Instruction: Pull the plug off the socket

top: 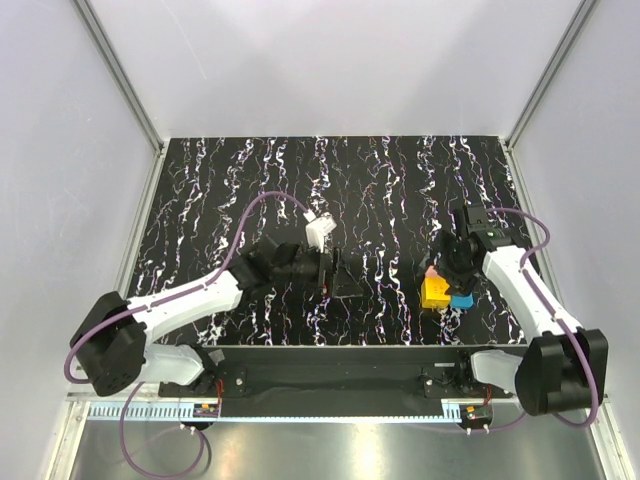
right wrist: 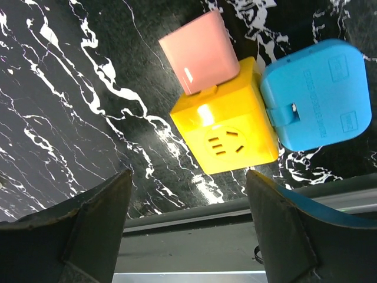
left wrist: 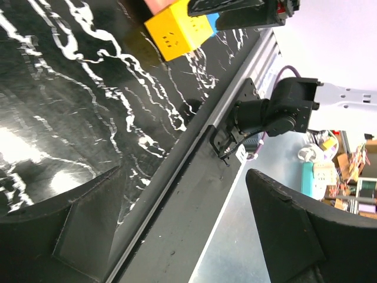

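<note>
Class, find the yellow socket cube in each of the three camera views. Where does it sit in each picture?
Top external: the yellow socket cube sits right of centre, in the lower half.
Left wrist: the cube is at the top, near the middle.
Right wrist: the cube is at the centre.
Shared landmark: the pink plug touching it.

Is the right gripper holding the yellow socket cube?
No, the right gripper hangs open over the yellow socket cube, with both sides spread clear of it.
</note>
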You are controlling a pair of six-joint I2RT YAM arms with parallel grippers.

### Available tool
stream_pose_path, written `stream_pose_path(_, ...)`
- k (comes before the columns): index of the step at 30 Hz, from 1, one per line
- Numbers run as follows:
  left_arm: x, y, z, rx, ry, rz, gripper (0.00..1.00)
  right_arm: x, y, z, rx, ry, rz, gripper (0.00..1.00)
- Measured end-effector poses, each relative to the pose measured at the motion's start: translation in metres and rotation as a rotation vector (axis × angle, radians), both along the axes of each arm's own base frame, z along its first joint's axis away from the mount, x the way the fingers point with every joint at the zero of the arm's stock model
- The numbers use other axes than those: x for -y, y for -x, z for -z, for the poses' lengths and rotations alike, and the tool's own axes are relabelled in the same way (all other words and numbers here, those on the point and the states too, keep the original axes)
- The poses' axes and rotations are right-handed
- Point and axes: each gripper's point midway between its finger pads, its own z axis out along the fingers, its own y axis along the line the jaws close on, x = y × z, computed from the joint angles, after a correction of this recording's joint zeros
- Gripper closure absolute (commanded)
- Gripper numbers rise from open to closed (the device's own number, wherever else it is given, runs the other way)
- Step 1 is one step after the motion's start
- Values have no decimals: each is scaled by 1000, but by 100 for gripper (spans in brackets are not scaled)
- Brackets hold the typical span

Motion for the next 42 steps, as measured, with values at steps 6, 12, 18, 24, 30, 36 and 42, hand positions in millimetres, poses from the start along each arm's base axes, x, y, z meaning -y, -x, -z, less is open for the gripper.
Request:
stream_pose_path(6, -10, -4, -1, 4, 2, -24, 12, 2, -13, 3, -46, 49, -29, 32)
stream_pose_path(12, -14, -3, -5, 11, 8, -25, 12, 4, -29, -1, -34, 87, -24, 68)
stream_pose_path(18, -14, -3, -5, 8, 6, -24, 12, -3, -46, 11, -72, 95, -38, 88)
stream_pose_path(24, -17, -1, -7, 9, 7, -25, 12, -5, -49, 25, -109, 117, -53, 88)
stream_pose_path(30, -18, 0, -6, 8, 6, -26, 12, -2, -48, 28, -106, 152, -54, 88)
stream_pose_path(36, -20, 2, 0, -4, -6, -26, 12, -3, -37, 38, -135, 165, -72, 88)
stream_pose_path(42, -19, 2, 0, -3, -5, -26, 12, -20, -16, 39, -133, 165, -150, 85)
